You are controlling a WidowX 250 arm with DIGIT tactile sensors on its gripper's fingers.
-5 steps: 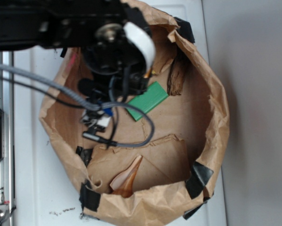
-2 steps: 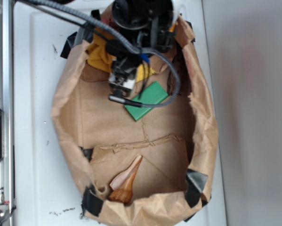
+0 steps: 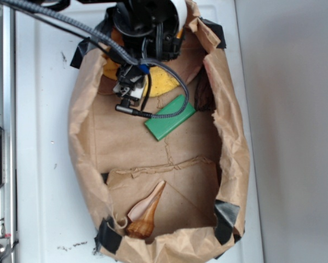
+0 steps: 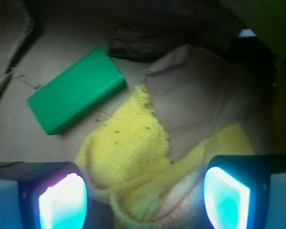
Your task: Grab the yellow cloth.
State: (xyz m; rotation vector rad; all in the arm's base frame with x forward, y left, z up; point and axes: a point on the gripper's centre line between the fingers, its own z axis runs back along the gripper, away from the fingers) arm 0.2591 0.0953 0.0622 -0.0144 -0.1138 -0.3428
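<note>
Four loose items lie on the floor of a shallow brown paper bag (image 3: pixel 81 142) that sits on a white desk (image 3: pixel 40 164). The yellow cloth (image 3: pixel 162 83) is bunched at the top of the bag in the exterior view, mostly hidden under the black arm, with only a rounded yellow patch showing just above the green block (image 3: pixel 170 118). The block lies flat and tilted near the middle of the bag, close beside the cloth. A brown-orange shell (image 3: pixel 146 213) rests at the lower middle of the frame, well apart from both, its point aimed upward and to the right.

The end effector (image 4: pixel 145 198) hangs over the cloth with its jaws spread wide. In the wrist view the left finger pad (image 4: pixel 62 200) glows at the lower left corner and the other pad at the lower right, with the folded, nubbly yellow fabric filling the gap between them. Whether the pads touch the fabric cannot be told. The block appears at the upper left of the wrist view, with a dark piece of bark at the top centre. A grey braided cable (image 3: pixel 166 112) loops from the arm across the block's upper edge. Black tape patches (image 3: pixel 225 215) mark the bag's corners.
</note>
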